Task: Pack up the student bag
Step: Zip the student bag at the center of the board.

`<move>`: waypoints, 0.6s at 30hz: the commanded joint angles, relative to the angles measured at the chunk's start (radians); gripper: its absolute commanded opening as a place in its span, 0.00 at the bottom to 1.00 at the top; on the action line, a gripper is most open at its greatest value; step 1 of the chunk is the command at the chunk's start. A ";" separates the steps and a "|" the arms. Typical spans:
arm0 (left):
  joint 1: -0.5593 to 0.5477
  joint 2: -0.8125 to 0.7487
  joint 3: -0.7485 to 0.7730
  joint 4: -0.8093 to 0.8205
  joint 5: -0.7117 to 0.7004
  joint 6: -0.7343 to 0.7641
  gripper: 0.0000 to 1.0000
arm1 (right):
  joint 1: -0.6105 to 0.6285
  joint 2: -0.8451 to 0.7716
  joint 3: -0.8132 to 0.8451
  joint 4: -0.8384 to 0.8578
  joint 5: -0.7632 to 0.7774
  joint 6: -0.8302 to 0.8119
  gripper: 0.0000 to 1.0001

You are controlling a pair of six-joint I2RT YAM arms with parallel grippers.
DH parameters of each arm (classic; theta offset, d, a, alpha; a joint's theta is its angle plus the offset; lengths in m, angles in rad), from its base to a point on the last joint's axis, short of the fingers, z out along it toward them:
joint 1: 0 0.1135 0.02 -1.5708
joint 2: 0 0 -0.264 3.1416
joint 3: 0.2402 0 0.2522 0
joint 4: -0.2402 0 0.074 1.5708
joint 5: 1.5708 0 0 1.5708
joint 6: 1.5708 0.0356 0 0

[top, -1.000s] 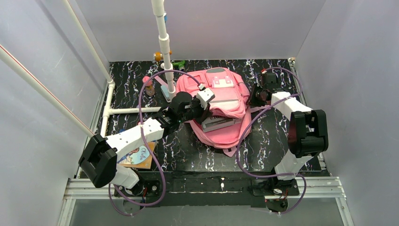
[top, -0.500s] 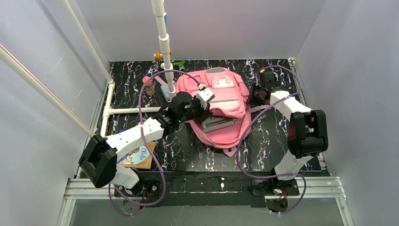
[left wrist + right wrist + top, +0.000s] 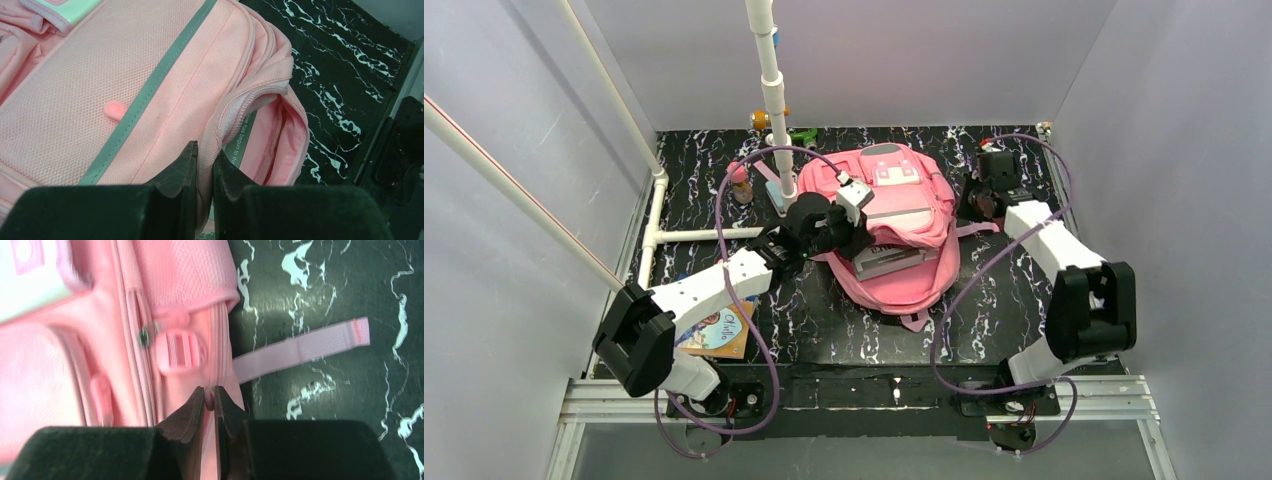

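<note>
left gripper (image 3: 205,150): clamped on the zip-edge fabric of the large pink fabric backpack (image 3: 914,215), which is laid mid-way on the black marbled table (image 3: 824,320)
handling: soft and floppy, probably light; best grabbed by seams, zip edges or straps
right gripper (image 3: 210,392): pinched on a small pink bit at the far side seam
views: grey book (image 3: 889,262) in the open mouth is seen properly only from the top; pink plastic buckle (image 3: 177,352) only from the right wrist

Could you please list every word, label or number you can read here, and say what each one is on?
"one has begun to th" - cut off at both ends, on a grey-green strip inside the open student bag.
"Hello" - probably; small cursive on the book near the left arm's base.
White patch on the bag: marks too small to read.
</note>
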 commanded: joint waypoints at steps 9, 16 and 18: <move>0.039 0.119 0.095 0.021 0.092 -0.174 0.00 | 0.023 -0.603 -0.559 0.484 -0.488 0.151 0.01; 0.039 0.191 0.156 0.040 0.132 -0.129 0.00 | 0.139 -0.820 -0.688 0.512 -0.483 0.228 0.01; 0.040 0.194 0.157 0.038 0.116 -0.096 0.00 | 0.154 -0.817 -0.654 0.393 -0.414 0.190 0.01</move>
